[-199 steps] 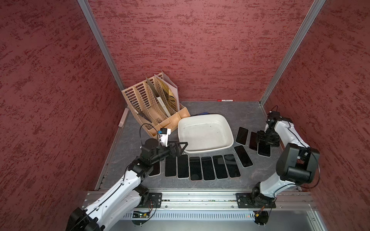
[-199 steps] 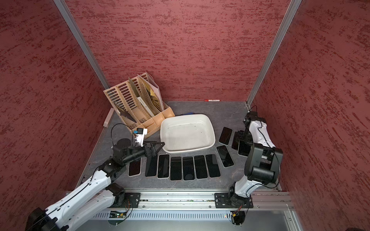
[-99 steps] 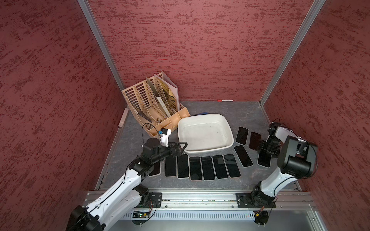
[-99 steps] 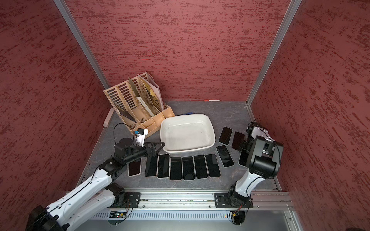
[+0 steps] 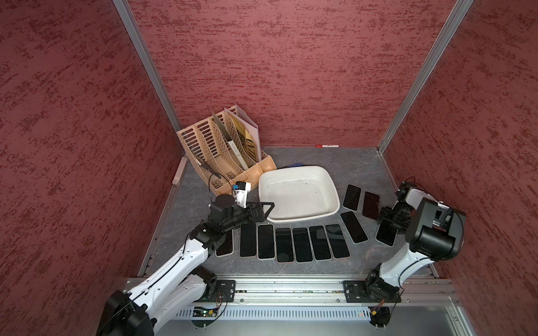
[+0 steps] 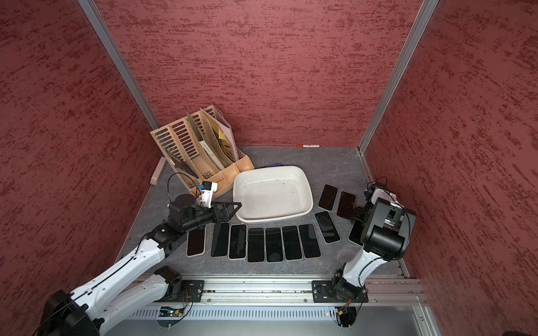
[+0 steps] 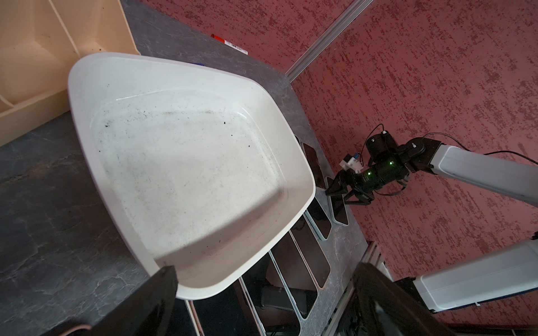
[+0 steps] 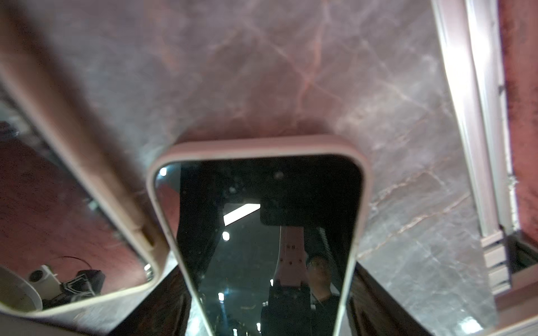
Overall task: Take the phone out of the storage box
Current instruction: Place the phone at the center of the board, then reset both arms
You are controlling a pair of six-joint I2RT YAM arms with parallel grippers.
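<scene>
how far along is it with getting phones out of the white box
Done: the storage box looks empty, and ten phones lie on the table beside it. In hand: the right gripper is shut on one more phone at the table's right edge, low over the surface. The left gripper hangs open by the box's corner. Left: release that phone.

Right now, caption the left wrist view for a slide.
Empty off-white plastic storage tub, black phones lined up beside it.
</scene>
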